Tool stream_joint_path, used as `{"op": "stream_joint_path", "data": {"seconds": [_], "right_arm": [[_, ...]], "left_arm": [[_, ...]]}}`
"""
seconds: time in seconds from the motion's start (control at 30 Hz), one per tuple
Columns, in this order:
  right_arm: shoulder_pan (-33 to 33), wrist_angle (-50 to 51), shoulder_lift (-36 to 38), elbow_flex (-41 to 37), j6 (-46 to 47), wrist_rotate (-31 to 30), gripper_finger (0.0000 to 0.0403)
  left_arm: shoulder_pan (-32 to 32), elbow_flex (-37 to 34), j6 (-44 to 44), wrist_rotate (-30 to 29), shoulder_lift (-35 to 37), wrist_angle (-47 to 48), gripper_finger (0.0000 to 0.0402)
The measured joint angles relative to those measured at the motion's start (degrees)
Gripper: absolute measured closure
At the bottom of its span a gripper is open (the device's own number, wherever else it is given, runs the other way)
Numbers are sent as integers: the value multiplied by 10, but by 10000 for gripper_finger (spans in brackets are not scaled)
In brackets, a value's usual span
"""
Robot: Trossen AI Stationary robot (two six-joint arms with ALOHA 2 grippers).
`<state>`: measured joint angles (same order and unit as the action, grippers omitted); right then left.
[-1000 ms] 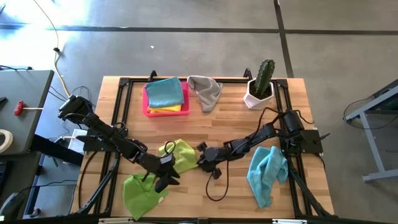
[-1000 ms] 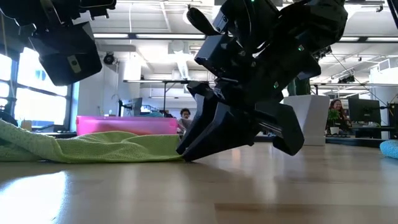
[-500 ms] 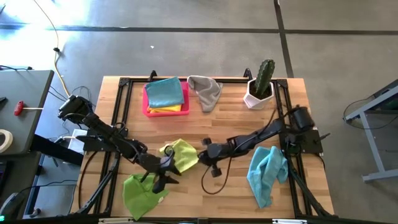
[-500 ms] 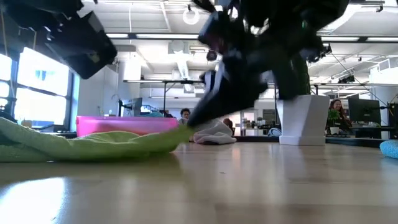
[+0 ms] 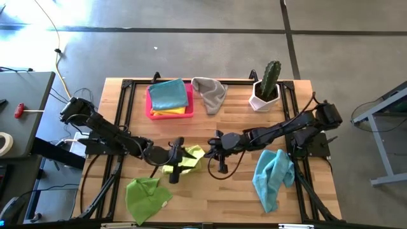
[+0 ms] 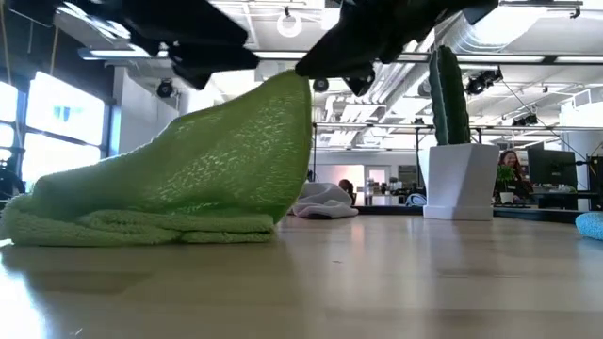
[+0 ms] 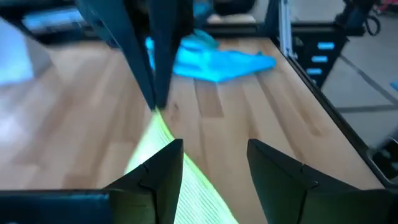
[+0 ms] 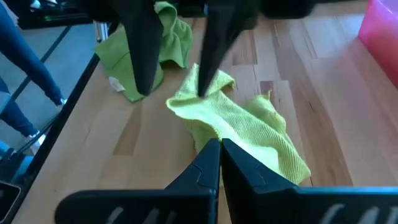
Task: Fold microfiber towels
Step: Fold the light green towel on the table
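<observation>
Mid-table, the right gripper pinches the lime towel's lifted edge while the left gripper hangs spread over it.

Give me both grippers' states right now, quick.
Left gripper: open, straddling the lime towel, not gripping it.
Right gripper: shut on the lime towel's corner, lifting it.
</observation>
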<state>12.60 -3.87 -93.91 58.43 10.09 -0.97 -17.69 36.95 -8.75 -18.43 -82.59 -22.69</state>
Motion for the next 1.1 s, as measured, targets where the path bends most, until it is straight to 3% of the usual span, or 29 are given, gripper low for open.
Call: {"op": "stream_joint_path", "data": {"seconds": [0.43,0.73,0.83,0.97,1.1], "right_arm": [[-28,2,-1,0,34,-40,403],[-55,-10,-1,0,29,-49,403],[-60,-10,-1,0,27,-49,403],[-63,-11,-1,0,12,-49,403],[-63,-11,-1,0,0,-49,403]], "left_arm": [[53,0,-14,-5,0,-32,232],[53,0,84,-131,0,-29,232],[59,0,94,-146,0,-22,232],[75,0,50,-127,0,21,232],[88,0,-34,-49,0,96,232]]}}
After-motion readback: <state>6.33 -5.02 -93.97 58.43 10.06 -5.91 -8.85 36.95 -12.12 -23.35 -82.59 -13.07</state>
